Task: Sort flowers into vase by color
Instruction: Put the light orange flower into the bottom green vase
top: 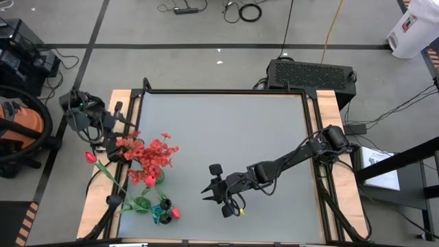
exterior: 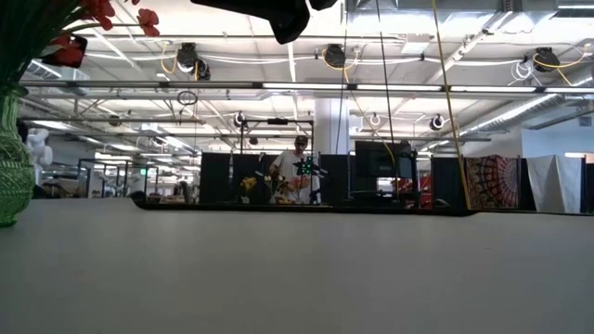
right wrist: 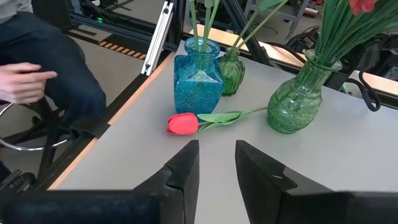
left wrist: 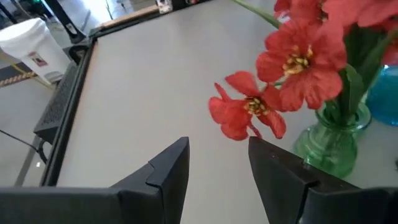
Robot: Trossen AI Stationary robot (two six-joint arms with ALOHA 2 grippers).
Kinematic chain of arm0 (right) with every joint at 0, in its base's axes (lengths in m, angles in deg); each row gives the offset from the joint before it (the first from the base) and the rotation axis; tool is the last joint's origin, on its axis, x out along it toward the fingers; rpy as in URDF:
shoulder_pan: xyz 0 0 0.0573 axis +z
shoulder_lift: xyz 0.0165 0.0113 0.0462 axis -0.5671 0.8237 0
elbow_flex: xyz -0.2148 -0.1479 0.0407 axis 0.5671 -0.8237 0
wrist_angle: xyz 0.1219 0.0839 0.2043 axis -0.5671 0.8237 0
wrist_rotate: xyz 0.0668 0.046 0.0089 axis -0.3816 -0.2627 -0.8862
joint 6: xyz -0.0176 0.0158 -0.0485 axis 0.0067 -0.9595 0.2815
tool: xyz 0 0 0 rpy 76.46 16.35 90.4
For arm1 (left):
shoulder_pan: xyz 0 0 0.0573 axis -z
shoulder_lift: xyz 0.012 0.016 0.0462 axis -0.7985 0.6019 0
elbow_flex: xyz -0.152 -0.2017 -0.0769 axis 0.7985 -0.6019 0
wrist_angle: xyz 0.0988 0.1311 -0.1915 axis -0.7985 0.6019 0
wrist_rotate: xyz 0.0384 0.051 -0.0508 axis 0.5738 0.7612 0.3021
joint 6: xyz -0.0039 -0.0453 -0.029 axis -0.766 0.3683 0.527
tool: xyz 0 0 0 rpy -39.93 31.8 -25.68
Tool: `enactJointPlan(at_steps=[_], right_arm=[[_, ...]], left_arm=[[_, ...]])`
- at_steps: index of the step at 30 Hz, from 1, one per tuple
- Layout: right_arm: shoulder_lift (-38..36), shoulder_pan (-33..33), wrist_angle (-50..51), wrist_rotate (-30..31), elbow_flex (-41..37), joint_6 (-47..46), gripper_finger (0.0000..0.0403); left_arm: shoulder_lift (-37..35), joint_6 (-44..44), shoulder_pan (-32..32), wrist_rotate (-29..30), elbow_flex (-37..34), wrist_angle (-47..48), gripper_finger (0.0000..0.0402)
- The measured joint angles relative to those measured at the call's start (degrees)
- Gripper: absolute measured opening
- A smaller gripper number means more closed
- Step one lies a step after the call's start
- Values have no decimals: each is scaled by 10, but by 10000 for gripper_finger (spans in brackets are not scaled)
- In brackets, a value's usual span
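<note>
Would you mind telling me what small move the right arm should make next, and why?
Probably ease the right gripper forward and down over the red-pink tulip with a green stem. It lies loose on the grey table, in front of the blue glass vase, in no vase, and the fingers are open, empty and aimed towards it. The left gripper hovers by the red blooms.

The table [top: 226, 130] is plain grey with a pale wooden edge. A textured blue vase [right wrist: 198, 84] stands beside a small dark green vase [right wrist: 231, 73] and a larger clear green ribbed vase [right wrist: 301, 99]. Frilly red flowers [left wrist: 292, 59] show yellow centres. A red-pink tulip [right wrist: 183, 124] has a green stem. Both arms are black.
</note>
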Motion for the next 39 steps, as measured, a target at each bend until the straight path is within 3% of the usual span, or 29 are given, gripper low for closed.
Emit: enactJointPlan(at_steps=[15,22,28,36,39], right_arm=[[0,0,0,0,0,0,96],[0,0,0,0,0,0,96],[0,0,0,0,0,0,96],[0,0,0,0,0,0,96],[0,0,0,0,0,0,96]], left_arm=[[204,-36,-92,-134,0,2,173],[236,-27,-123,-222,0,18,173],[237,44,-129,-279,0,21,173],[237,32,-129,-278,0,22,173],[237,10,-129,-249,9,22,173]])
